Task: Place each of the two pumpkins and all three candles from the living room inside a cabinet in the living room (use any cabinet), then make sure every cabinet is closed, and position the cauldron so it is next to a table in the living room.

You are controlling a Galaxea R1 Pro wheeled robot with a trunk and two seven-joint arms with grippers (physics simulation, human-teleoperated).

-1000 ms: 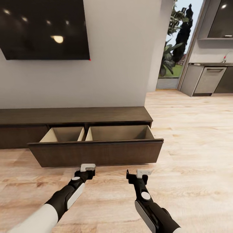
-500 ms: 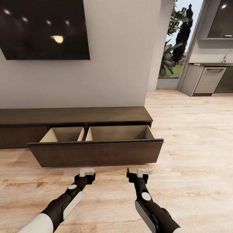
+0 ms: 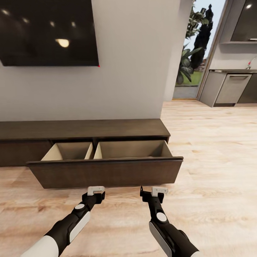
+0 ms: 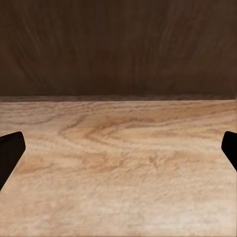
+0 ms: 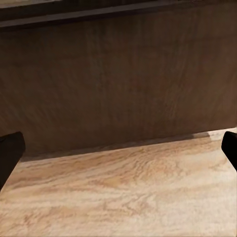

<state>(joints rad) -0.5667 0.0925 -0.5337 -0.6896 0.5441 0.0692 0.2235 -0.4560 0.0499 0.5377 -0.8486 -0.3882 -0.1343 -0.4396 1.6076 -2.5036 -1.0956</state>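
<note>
Drawer (image 3: 105,175) of the cabinet (image 3: 82,129) hangs pulled out, right in front of me, low by the wood floor (image 3: 214,150). It is one long dark drawer, and its long side runs from my left to my right. I can see two pale boxes inside it, and both look bare (no pumpkins or candles that I can spot in there).

My left gripper (image 3: 95,192) is low over the floor, just in front of the drawer front but not touching it. My right gripper (image 3: 154,192) is the same, a bit further along to the right. My wrist views show the fingertips far apart at the edges, so both sets of jaws are wide and hold nothing.

I think the drawer front lies straight ahead of both arms. Both are about as near, so either one could reach it.

A big black screen (image 3: 48,32) hangs on the wall above.
</note>
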